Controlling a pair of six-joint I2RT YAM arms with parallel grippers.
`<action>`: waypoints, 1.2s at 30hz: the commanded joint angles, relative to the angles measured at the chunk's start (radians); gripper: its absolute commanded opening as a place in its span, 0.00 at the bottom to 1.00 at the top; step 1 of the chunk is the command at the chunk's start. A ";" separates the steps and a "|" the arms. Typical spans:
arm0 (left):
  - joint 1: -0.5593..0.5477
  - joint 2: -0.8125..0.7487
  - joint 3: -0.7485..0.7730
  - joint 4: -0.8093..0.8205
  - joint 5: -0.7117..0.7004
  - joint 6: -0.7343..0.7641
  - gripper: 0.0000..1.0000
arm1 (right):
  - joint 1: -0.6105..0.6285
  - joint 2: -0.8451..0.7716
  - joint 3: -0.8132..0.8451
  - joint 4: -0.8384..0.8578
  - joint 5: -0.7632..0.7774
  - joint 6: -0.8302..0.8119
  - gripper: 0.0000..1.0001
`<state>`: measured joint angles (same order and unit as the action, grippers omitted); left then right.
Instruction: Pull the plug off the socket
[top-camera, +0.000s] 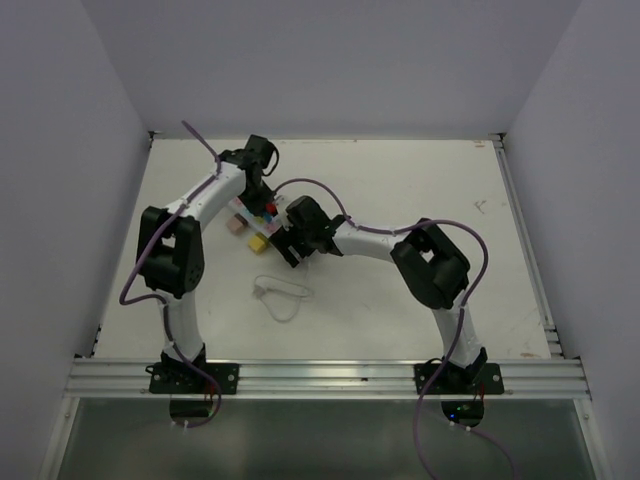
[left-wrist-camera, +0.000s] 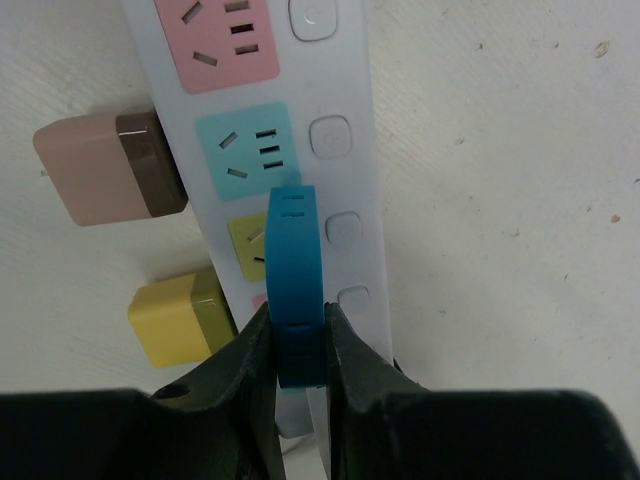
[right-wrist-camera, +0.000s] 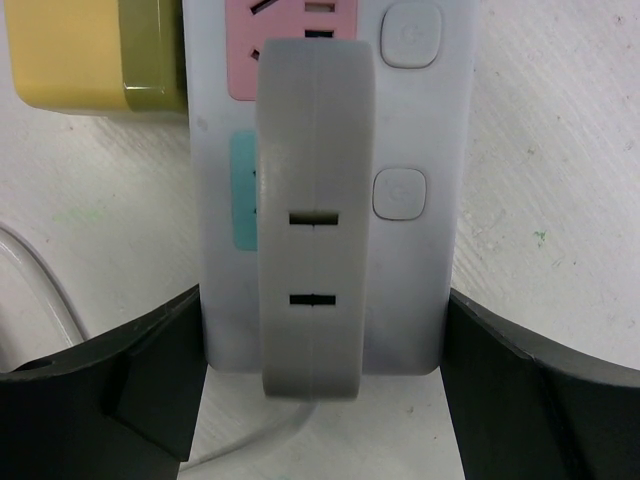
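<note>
Pinching the plug: the left gripper (left-wrist-camera: 297, 325) is clamping the blue plug (left-wrist-camera: 296, 260) by its broad sides between both fingers, low centre of the left wrist frame.
Power strip: the power strip (left-wrist-camera: 350, 150) is lying flat on the table (left-wrist-camera: 500, 200), running up the middle of that frame; in the top view it is sitting centre-left, between the two wrists.
Right gripper: the right gripper (right-wrist-camera: 322, 320) is straddling the strip's near end, its fingers seeming to be pressing on both long edges and bracing it.
Handling: the plug is looking rigid, smooth and light; its prongs are already out of the strip, so a steady hold on the broad sides is looking wisest while the light strip is being pinned.
Hidden: the blue plug is covering its own prongs and outlet; the grey plug (right-wrist-camera: 315, 150) is masking the teal outlet; the cord (right-wrist-camera: 35, 270) is running off the left edge.
</note>
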<state>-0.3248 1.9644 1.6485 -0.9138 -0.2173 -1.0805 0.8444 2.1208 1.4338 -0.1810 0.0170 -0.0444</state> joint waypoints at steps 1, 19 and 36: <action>-0.037 -0.059 -0.028 0.176 -0.048 0.057 0.00 | 0.031 0.107 -0.159 -0.344 -0.012 -0.046 0.00; -0.128 -0.124 -0.058 0.227 -0.103 0.031 0.00 | 0.030 0.136 -0.133 -0.376 -0.012 -0.037 0.00; 0.070 -0.055 0.060 0.178 0.055 0.016 0.00 | 0.028 0.145 -0.128 -0.388 -0.043 -0.038 0.00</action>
<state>-0.2993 1.9419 1.5837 -0.8452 -0.1642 -1.0733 0.8448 2.1075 1.4101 -0.2169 0.0101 -0.0162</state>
